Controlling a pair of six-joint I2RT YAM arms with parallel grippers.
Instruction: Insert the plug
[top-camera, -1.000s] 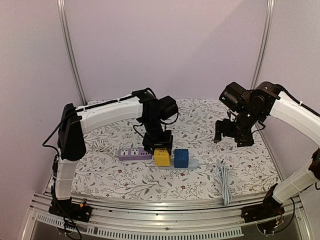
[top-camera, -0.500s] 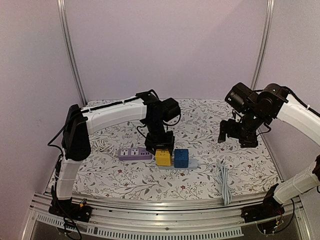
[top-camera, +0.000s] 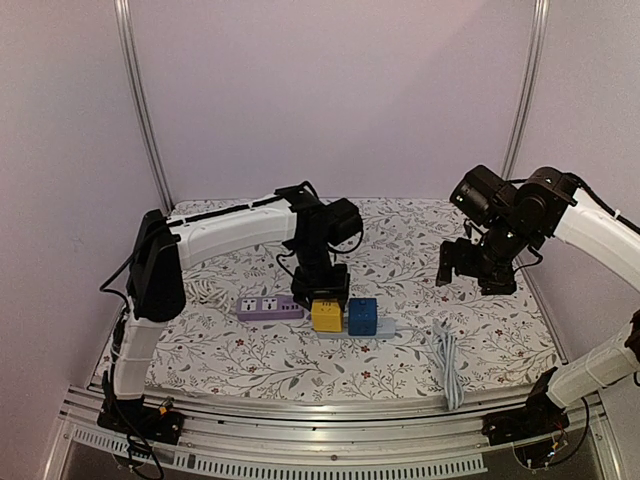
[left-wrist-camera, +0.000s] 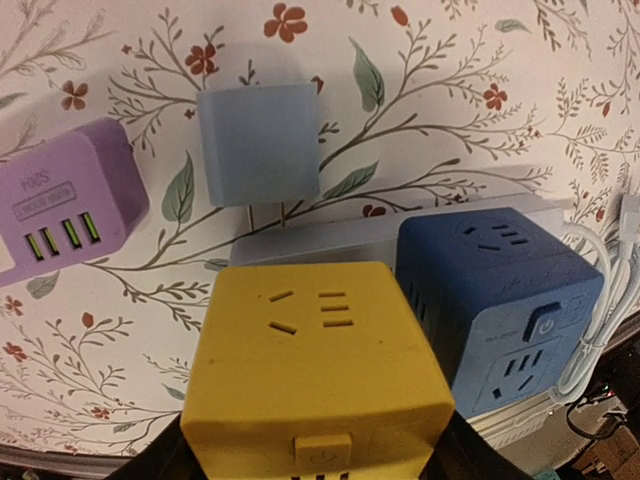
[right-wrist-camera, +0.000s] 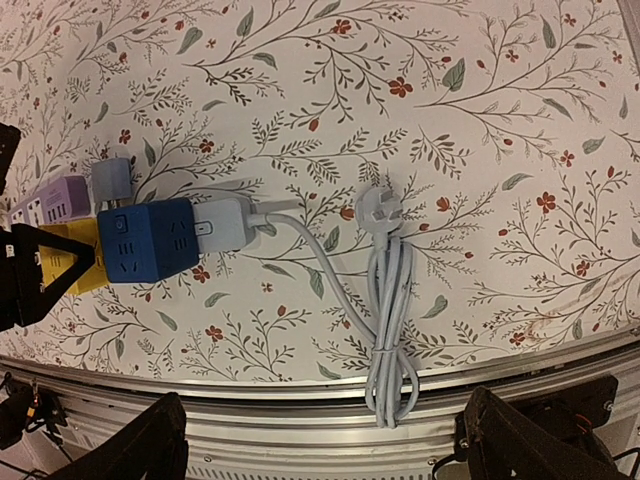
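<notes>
Floral counter (top-camera: 250, 355). R claw (top-camera: 470, 275) up over its R side, fingers wide apart, empty. L claw (top-camera: 322, 292) clamped on yellow cube plug (left-wrist-camera: 315, 370), atop grey strip (left-wrist-camera: 330, 240), just beside blue cube (left-wrist-camera: 500, 290). Purple block (left-wrist-camera: 65, 205) to L.

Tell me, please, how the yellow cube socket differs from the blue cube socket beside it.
The yellow cube socket sits between the fingers of the left gripper; the blue cube socket stands free. The yellow one's near face shows a small square button, the blue one's a square power button above an outlet. Both are cubes with outlet slots on top, side by side on the grey power strip.
</notes>
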